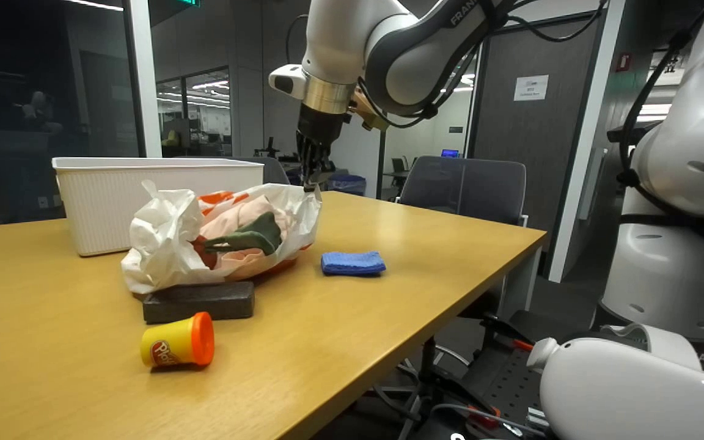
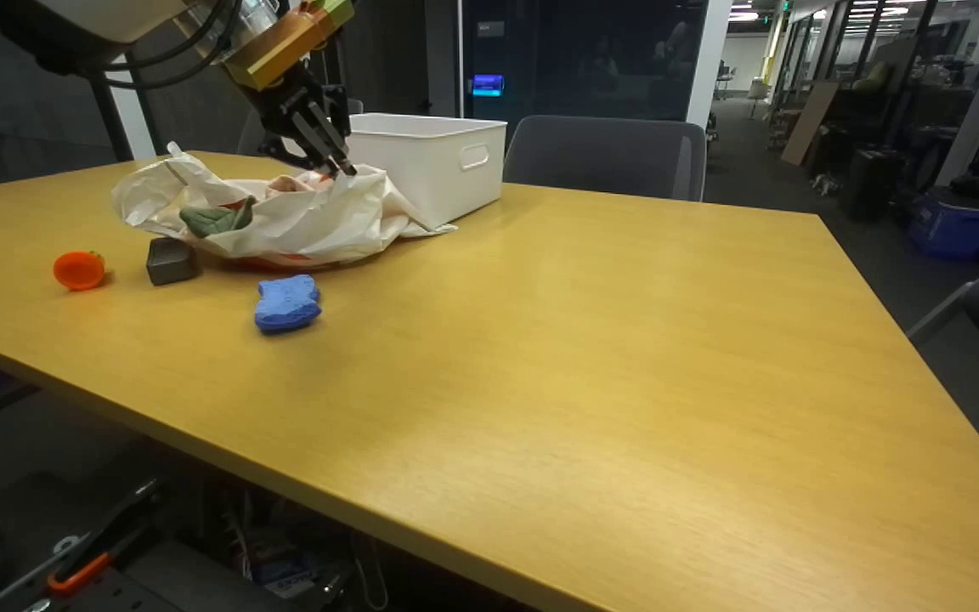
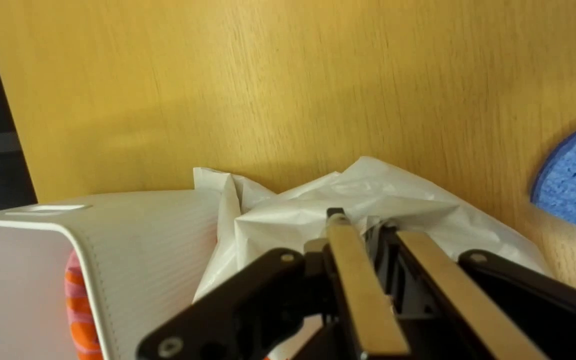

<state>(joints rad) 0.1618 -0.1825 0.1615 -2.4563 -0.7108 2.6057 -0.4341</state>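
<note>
My gripper (image 1: pixel 310 186) points down at the raised rim of a white plastic bag (image 1: pixel 165 235). In the wrist view the gripper (image 3: pixel 363 222) has its fingertips close together, with a pinch of bag film between them and creases running out from that spot. Pink cloth (image 1: pixel 242 215) and a dark green item (image 1: pixel 260 235) lie in the bag's mouth. In an exterior view the bag (image 2: pixel 353 223) spreads over the table below the gripper (image 2: pixel 342 170), its tail lying against the foot of a white bin (image 2: pixel 464 166).
A blue sponge-like pad (image 1: pixel 353 263) lies beside the bag. A dark block (image 1: pixel 199 302) touches or nearly touches the bag's front, and a yellow Play-Doh tub (image 1: pixel 168 343) lies sideways nearby. Patterned orange-pink fabric (image 3: pixel 82 310) shows inside the bin. A chair (image 2: pixel 608 157) stands behind the table.
</note>
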